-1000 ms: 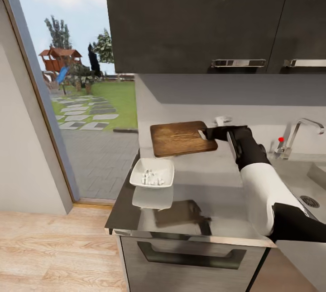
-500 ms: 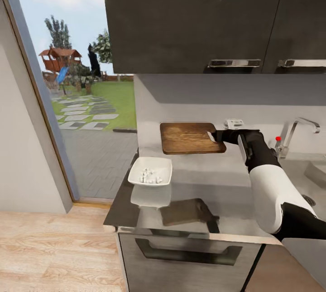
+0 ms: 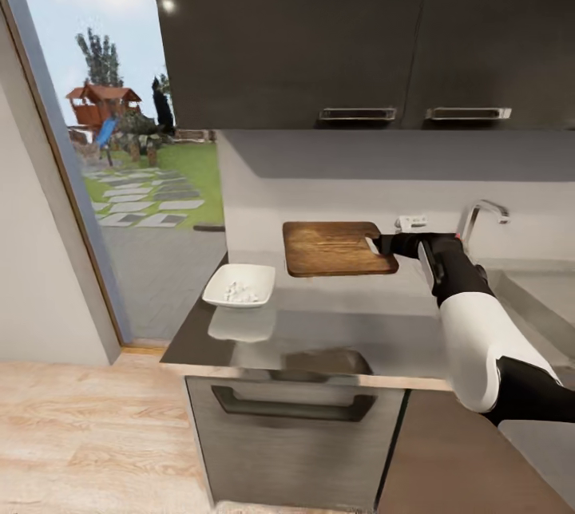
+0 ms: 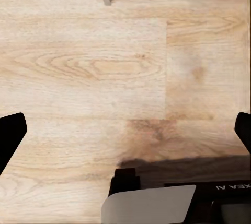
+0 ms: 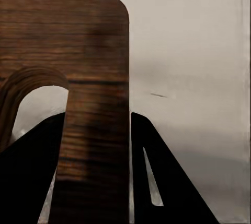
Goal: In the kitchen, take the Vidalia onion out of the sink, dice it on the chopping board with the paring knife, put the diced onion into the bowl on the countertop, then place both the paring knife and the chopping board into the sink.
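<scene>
One board [image 3: 333,248] hangs flat above the counter [image 3: 335,330], my right gripper [image 3: 382,246] clamped on its handle end so I can carry it toward the sink [image 3: 533,290], diced onion [image 3: 237,290] already in the bowl [image 3: 239,287].

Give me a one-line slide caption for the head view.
Right gripper holds the chopping board above the countertop; diced onion sits in the bowl.

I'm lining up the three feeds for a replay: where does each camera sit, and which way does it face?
Head view: up on the head, facing the countertop; right arm holds the chopping board.
Left wrist view: on the left arm, facing the wooden floor; dark fingertips at the edges.
Right wrist view: behind the right gripper, clamping the board.
Head and right wrist views share the board.
</scene>
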You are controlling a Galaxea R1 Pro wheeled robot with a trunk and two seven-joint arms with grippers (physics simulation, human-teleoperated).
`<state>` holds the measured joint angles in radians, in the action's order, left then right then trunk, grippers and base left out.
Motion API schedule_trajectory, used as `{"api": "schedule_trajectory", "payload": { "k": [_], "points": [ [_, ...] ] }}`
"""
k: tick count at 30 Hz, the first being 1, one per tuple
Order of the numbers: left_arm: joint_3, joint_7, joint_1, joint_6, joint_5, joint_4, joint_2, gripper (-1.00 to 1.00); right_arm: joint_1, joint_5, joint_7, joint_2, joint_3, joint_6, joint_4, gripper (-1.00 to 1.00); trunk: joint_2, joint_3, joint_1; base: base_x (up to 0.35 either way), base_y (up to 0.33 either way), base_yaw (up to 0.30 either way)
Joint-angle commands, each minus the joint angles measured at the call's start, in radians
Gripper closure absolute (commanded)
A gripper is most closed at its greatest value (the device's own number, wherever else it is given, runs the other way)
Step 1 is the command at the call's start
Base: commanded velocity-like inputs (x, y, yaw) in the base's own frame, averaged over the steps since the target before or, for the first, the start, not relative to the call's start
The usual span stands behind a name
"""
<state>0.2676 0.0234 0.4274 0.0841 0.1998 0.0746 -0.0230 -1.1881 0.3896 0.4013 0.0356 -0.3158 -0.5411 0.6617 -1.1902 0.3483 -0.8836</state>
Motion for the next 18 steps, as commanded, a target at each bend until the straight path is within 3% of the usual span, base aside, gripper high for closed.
{"api": "schedule_trajectory", "payload": {
  "k": [1, 6, 8, 11, 18],
  "points": [
    [0.009, 0.001, 0.002, 0.008, 0.009, 0.005, -0.001, -1.0, -0.001, 0.006, 0.01, 0.0, -0.005, -0.003, -0.001, 1.0, -0.001, 0.0, 0.0, -0.234, -0.212, -0.166],
    [0.008, 0.001, 0.002, 0.008, 0.009, 0.005, 0.0, -1.0, -0.001, 0.007, 0.007, 0.005, -0.015, -0.004, -0.005, 1.0, -0.001, -0.005, 0.0, -0.152, -0.142, -0.186],
    [0.008, 0.001, 0.002, 0.008, 0.009, 0.005, 0.0, -1.0, -0.001, 0.008, 0.006, 0.005, -0.059, -0.004, -0.005, 1.0, -0.001, -0.008, 0.0, -0.037, -0.037, -0.196],
    [0.009, 0.001, 0.002, 0.008, 0.009, 0.005, -0.001, -1.0, -0.001, 0.01, 0.003, 0.006, -0.172, -0.002, -0.004, 1.0, -0.001, -0.011, 0.0, -0.012, -0.011, -0.198],
    [0.009, 0.001, 0.002, 0.007, 0.009, 0.005, -0.002, -1.0, 0.001, 0.011, -0.067, 0.006, -0.197, -0.002, -0.006, 1.0, -0.001, -0.019, 0.0, -0.001, -0.001, -0.198]
  ]
}}
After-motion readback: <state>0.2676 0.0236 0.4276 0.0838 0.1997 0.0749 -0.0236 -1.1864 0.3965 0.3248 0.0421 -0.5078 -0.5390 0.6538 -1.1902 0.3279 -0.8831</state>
